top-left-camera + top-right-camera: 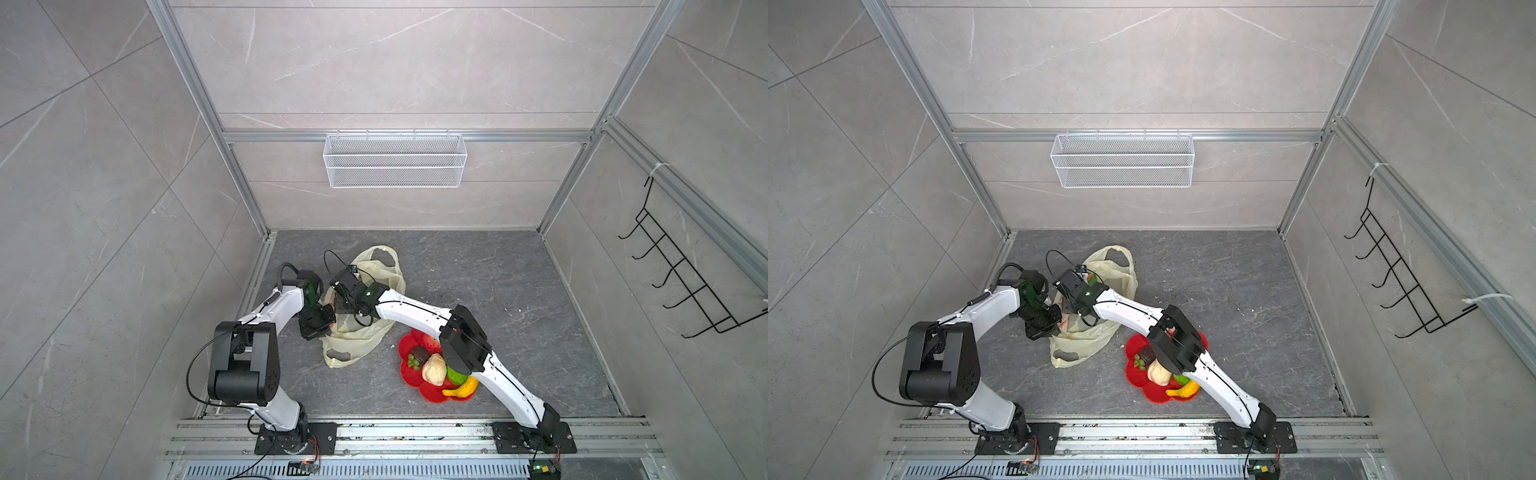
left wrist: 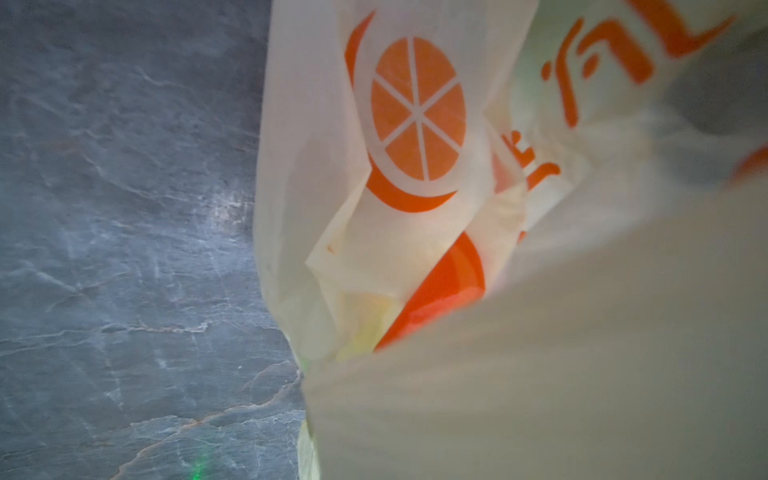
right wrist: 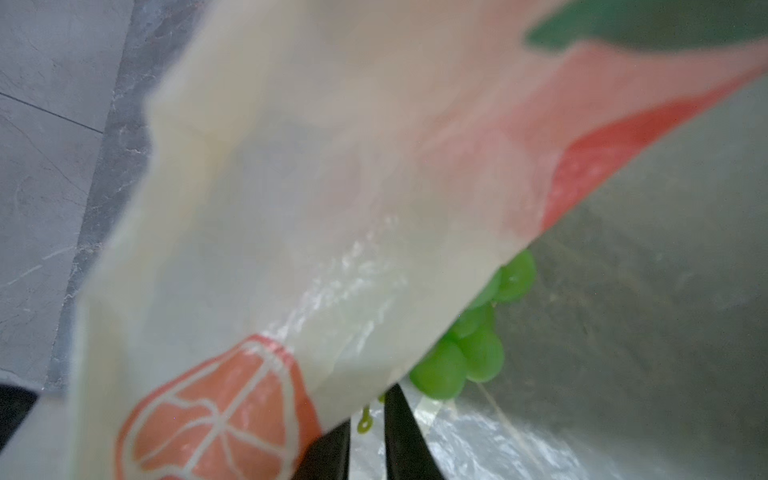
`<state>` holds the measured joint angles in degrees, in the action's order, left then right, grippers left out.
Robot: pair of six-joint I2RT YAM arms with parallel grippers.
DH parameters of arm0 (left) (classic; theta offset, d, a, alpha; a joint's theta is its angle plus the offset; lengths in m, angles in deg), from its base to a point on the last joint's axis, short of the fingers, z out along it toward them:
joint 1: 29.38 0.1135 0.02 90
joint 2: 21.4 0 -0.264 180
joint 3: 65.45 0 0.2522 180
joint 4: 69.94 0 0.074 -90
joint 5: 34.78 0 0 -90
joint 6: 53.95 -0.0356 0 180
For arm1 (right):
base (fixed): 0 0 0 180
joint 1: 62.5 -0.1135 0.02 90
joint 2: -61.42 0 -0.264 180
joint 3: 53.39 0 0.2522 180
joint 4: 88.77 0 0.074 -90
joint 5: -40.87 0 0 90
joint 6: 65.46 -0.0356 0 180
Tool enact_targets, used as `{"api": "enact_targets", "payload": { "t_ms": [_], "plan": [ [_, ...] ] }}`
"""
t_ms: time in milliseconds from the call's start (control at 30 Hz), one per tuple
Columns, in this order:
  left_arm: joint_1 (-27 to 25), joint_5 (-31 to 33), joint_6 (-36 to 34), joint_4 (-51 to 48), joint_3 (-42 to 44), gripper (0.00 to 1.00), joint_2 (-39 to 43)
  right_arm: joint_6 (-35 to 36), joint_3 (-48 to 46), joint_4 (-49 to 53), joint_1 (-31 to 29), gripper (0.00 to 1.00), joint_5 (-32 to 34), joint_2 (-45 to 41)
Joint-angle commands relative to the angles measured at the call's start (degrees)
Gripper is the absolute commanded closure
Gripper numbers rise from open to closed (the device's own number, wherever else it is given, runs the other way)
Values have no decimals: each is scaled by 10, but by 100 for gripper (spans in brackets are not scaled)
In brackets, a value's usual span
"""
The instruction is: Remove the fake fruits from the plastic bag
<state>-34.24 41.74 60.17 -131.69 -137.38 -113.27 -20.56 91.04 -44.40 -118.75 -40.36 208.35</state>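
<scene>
Fingers [image 3: 405, 436] of your right gripper [image 3: 370, 404] stood slightly apart inside the plastic bag [image 1: 365, 336]. The thin stem of the green grape bunch [image 3: 465, 353] was between them, not clamped. Your left gripper [image 1: 326, 320] was closed at the bag's left edge. Beside the bag, other fake fruits [image 1: 434, 370] lay on the red plate [image 1: 405, 353].

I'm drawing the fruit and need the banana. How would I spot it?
Look on the dark grey table for the red flower-shaped plate, near the front under the right arm. The banana lies at its front edge beside a cream fruit and a green fruit; it's the only yellow, curved one.
</scene>
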Motion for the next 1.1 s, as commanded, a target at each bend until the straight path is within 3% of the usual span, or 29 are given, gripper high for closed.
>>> {"api": "enact_targets", "payload": {
  "t_ms": [0,267,600,1067],
  "plan": [
    [2,9,-6,-18,-16,97,8,15,17,11,-4,78,11,29],
    [2,8,-6,-18,-16,97,9,16,41,23,-4,72,21,49],
    [2,6,-6,-17,-17,97,9,32,62,32,-4,87,29,36],
    [2,14,-6,-19,-16,97,9,42,-70,-23,-6,97,35,-74]
  ]
}}
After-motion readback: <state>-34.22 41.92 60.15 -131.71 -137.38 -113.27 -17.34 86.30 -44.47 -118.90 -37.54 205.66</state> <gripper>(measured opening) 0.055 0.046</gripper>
